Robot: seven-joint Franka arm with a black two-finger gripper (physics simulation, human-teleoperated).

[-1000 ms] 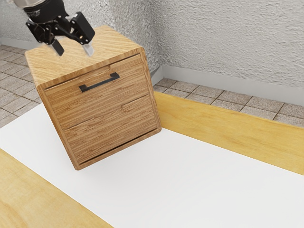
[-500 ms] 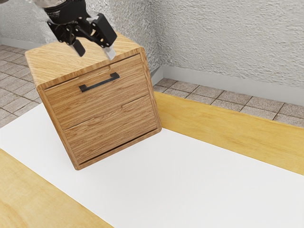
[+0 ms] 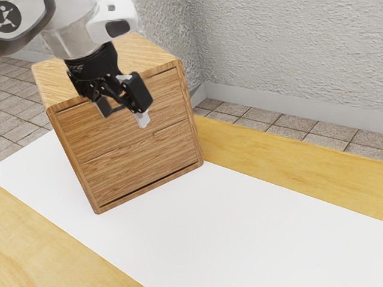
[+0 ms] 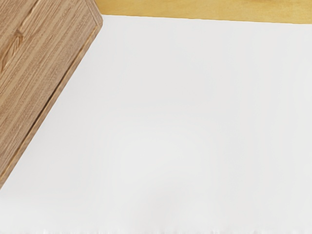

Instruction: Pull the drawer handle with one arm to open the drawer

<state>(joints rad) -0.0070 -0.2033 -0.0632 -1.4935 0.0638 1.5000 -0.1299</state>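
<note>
A wooden cabinet [image 3: 137,149] stands tilted on the white tabletop [image 3: 239,227], with two drawer fronts facing the camera. My black gripper [image 3: 124,113] hangs in front of the upper drawer front, fingers pointing down and spread apart, so it is open. One fingertip [image 3: 142,120] is pale, the other [image 3: 104,109] dark. The hand covers the spot where the black bar handle sits, so the handle is hidden. Both drawers look flush with the cabinet's face. In the wrist view, the cabinet's lower front corner [image 4: 34,63] lies beside bare white tabletop [image 4: 195,126].
A wooden strip [image 3: 299,161] borders the white surface at the back, and another [image 3: 42,251] runs along the front. Beyond are a tiled floor [image 3: 287,122] and a rough grey wall [image 3: 287,48]. Open white surface spreads to the exterior view's right of the cabinet.
My hand has come down and toward the exterior view's right, from above the cabinet's top to in front of the upper drawer. The handle, visible before, is now covered. The fingers stay spread.
</note>
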